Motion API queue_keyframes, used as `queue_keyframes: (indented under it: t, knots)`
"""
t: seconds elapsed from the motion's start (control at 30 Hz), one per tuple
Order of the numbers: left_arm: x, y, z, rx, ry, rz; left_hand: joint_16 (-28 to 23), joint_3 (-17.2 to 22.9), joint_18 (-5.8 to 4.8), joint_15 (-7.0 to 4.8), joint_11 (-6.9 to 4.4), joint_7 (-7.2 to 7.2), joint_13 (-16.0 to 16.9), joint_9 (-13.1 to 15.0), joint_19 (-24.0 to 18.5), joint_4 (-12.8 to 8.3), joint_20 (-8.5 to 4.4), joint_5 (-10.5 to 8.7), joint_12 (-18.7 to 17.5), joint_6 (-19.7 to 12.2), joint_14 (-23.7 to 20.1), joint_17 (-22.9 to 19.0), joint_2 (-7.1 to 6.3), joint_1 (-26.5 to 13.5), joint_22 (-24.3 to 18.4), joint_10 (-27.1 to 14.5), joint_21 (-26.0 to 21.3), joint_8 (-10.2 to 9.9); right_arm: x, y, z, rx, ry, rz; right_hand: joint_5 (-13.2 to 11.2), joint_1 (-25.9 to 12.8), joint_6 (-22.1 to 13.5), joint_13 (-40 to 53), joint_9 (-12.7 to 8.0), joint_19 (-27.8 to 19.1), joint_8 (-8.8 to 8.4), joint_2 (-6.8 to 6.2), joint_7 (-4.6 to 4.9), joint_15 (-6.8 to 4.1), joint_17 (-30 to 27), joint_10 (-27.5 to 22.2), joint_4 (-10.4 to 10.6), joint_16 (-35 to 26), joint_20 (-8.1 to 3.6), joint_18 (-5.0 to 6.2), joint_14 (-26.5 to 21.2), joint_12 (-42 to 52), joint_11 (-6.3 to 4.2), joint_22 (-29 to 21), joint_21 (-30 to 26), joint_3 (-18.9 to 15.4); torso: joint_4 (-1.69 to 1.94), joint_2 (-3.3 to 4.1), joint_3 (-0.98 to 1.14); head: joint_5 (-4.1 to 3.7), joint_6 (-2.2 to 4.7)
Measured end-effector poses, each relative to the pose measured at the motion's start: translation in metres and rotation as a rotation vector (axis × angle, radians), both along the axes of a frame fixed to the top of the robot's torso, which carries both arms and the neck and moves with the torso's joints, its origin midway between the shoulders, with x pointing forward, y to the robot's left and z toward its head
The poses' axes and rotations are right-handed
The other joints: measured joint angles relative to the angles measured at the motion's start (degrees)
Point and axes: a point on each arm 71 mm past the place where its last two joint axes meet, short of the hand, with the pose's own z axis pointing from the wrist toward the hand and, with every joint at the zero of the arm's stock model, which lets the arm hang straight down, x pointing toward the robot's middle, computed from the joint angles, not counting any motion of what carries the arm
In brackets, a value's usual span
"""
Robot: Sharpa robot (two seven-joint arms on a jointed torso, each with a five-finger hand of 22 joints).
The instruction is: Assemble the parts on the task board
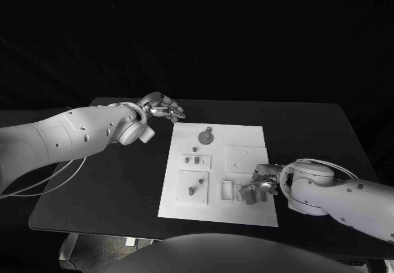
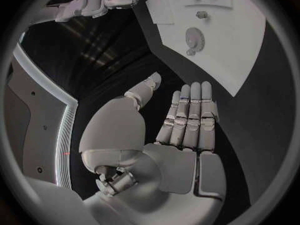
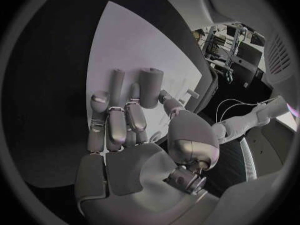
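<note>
Here the white task board (image 1: pixel 246 142) lies in the middle of the black tabletop (image 1: pixel 107 182), carrying small grey parts: a round disc (image 1: pixel 205 136) near its far edge and pegs (image 1: pixel 195 160) in a raised square. The right robot hand (image 1: pixel 256 189) rests at the board's near right corner, fingers closing round an upright part (image 3: pixel 150 87). The left robot hand (image 1: pixel 164 107) hovers beyond the far left corner, fingers straight and together, holding nothing. No writing is legible.

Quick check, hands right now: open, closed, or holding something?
Left hand: open, fingers straight, holding nothing, off the task board.
Right hand: on the board's near right part; most likely holding it.
</note>
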Motion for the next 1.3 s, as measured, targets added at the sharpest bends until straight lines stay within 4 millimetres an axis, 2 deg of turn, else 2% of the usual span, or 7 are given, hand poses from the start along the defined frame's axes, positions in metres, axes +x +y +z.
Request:
queue_keyframes:
  t: [0.07, 0.17, 0.6, 0.7, 1.07, 1.3]
  knots:
    - [0.0, 0.0, 0.0, 0.0, 0.0, 0.001, 0.0, 0.0, 0.0, 0.0, 0.0, 0.0, 0.0, 0.0, 0.0, 0.0, 0.0, 0.0, 0.0, 0.0, 0.0, 0.0, 0.0, 0.0, 0.0, 0.0, 0.0, 0.0, 0.0, -0.001, 0.001, 0.006, 0.004, -0.009, 0.0, 0.0, -0.1, 0.0, -0.5, 0.0, 0.0, 0.0, 0.05, 0.07, 0.0, -0.1, 0.0, 0.0, 0.02, 0.0, -0.1, 0.0, -0.06, 0.0, 0.0, 0.0, 0.0, -0.01, 0.0, -0.03, 0.0]
    - [0.0, 0.001, 0.0, 0.001, 0.001, 0.002, 0.0, 0.0, -0.02, 0.0, 0.0, 0.0, 0.0, 0.0, 0.0, 0.0, 0.0, 0.0, 0.0, 0.0, 0.0, 0.0, 0.0, 0.0, 0.0, 0.0, 0.0, 0.0, 0.001, -0.003, 0.004, 0.018, 0.014, -0.028, 0.0, 0.4, -0.1, -0.1, -0.3, -0.1, 0.18, 0.38, 0.12, 0.16, 0.0, -0.2, 0.0, 0.0, 0.1, 0.0, -0.2, 0.0, 0.02, 0.0, 0.0, 0.0, 0.0, -0.01, -0.01, -0.06, 0.0]
    - [0.0, 0.001, 0.0, 0.003, 0.003, 0.003, 0.0, 0.2, -0.07, 0.0, 0.0, 0.0, 0.0, -0.1, 0.0, 0.2, 0.0, 0.0, 0.0, 0.0, 0.0, 0.1, 0.0, 0.0, 0.1, 0.0, 0.0, 0.0, 0.017, -0.001, 0.027, 0.107, 0.058, -0.112, 0.0, 0.4, 0.3, 0.0, 0.2, -0.1, 0.25, 0.39, 0.19, 0.46, 0.3, -0.2, -0.1, 0.0, 0.13, 0.0, 0.0, 0.0, 0.03, 0.0, 0.0, 0.0, 0.03, -0.01, -0.04, -0.18, 0.0]
    - [0.0, 0.001, 0.0, 0.003, 0.004, 0.003, 0.0, 0.2, -0.08, 0.0, 0.0, 0.0, 0.0, -0.1, 0.0, 0.2, 0.0, 0.0, 0.0, 0.0, 0.0, 0.1, 0.0, 0.0, 0.1, 0.0, 0.0, 0.0, 0.018, 0.003, 0.03, 0.132, 0.08, -0.126, 0.0, 0.4, 0.3, 0.0, 0.2, -0.1, 0.25, 0.39, 0.15, 0.45, 0.3, -0.2, -0.1, 0.0, 0.13, 0.0, 0.0, 0.0, 0.03, 0.0, 0.0, 0.0, 0.03, 0.0, -0.05, -0.18, 0.0]
    - [0.001, -0.001, -0.001, 0.002, 0.007, 0.0, 0.0, 0.2, -0.1, 0.0, 0.0, 0.0, 0.0, -0.1, 0.0, 0.2, 0.01, 0.0, 0.0, 0.0, 0.0, 0.1, 0.0, 0.0, 0.0, 0.0, 0.0, 0.0, 0.019, 0.038, 0.031, 0.209, 0.188, -0.124, -0.1, 0.4, 0.3, -0.1, 0.1, -0.3, 0.23, 0.39, 0.13, 0.43, -0.1, -0.2, -0.1, 0.0, 0.42, 0.0, 0.0, 0.0, 0.03, 0.0, 0.0, 0.0, 0.03, 0.01, -0.09, -0.23, 0.0]
    - [0.001, -0.002, -0.001, 0.002, 0.008, -0.001, 0.0, 0.2, -0.11, 0.0, 0.0, 0.0, 0.0, -0.1, 0.0, 0.2, 0.0, 0.0, 0.0, 0.0, 0.0, 0.1, 0.0, 0.0, 0.1, 0.0, 0.0, 0.0, 0.022, 0.043, 0.026, 0.197, 0.221, -0.127, -0.2, 0.4, 0.3, -0.3, -0.1, -0.4, 0.2, 0.41, 0.12, 0.46, -0.1, -0.1, -0.1, 0.0, 0.42, 0.01, 0.0, 0.0, 0.03, 0.1, 0.0, 0.0, 0.09, 0.02, -0.14, -0.41, 0.0]
